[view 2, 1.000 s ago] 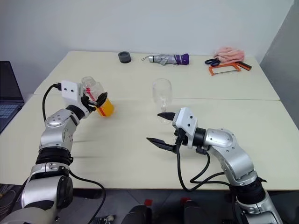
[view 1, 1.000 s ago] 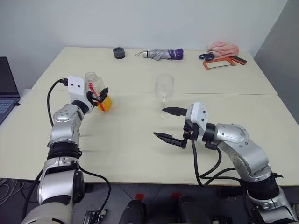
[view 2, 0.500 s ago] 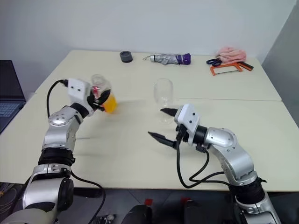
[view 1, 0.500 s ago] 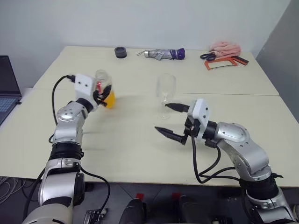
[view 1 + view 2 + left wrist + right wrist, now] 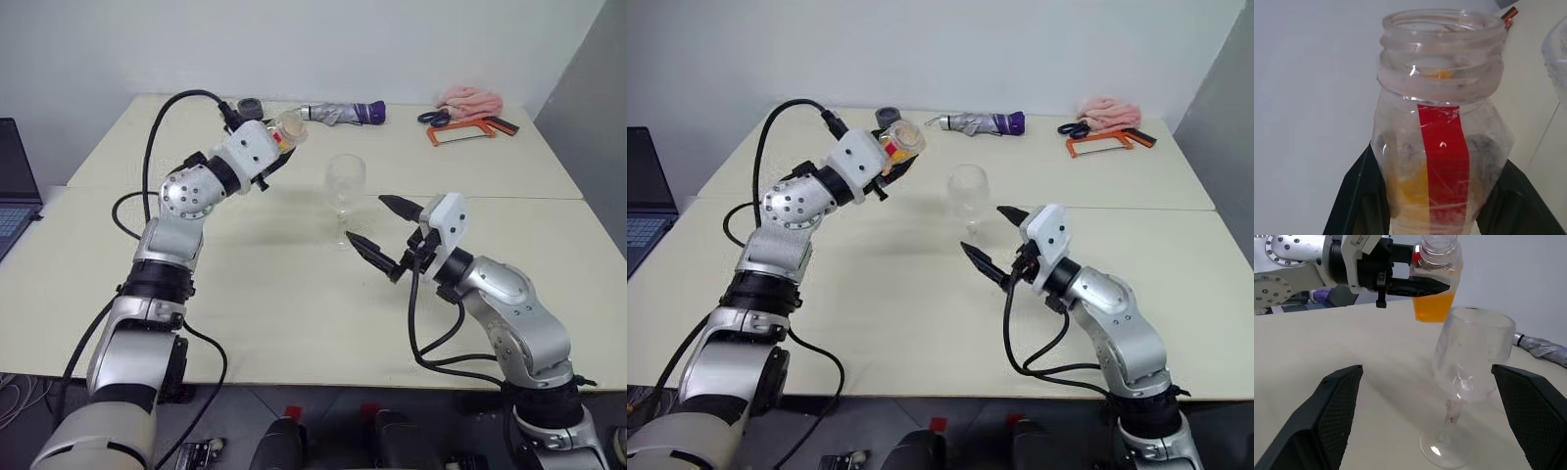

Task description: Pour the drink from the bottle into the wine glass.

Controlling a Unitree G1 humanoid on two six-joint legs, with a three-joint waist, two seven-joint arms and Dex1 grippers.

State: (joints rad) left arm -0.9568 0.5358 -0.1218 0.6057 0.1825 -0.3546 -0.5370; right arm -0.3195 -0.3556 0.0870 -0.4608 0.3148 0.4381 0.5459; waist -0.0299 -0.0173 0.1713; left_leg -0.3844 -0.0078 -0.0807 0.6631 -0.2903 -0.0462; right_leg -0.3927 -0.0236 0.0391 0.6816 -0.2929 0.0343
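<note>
Above the cream worktop (image 5: 245, 284), the left pincer (image 5: 1418, 284) is clamped on the uncapped bottle (image 5: 1437, 279), orange drink (image 5: 1433, 307) pooled at its base. Just beside it the empty wine glass (image 5: 344, 201) stands upright (foot on the worktop), in front of the spread fingers of the right pincer (image 5: 382, 235), untouched. Behind lie a folded umbrella (image 5: 343, 114), a pink cloth (image 5: 468, 99) and a grey wall.

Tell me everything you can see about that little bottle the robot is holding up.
The bottle is small, clear plastic, with a red label strip and a threaded neck with no cap on. Orange drink fills its lower part. The left gripper is clamped round its middle, holding it tilted in the air, above the table, beside the wine glass and apart from it.
</note>
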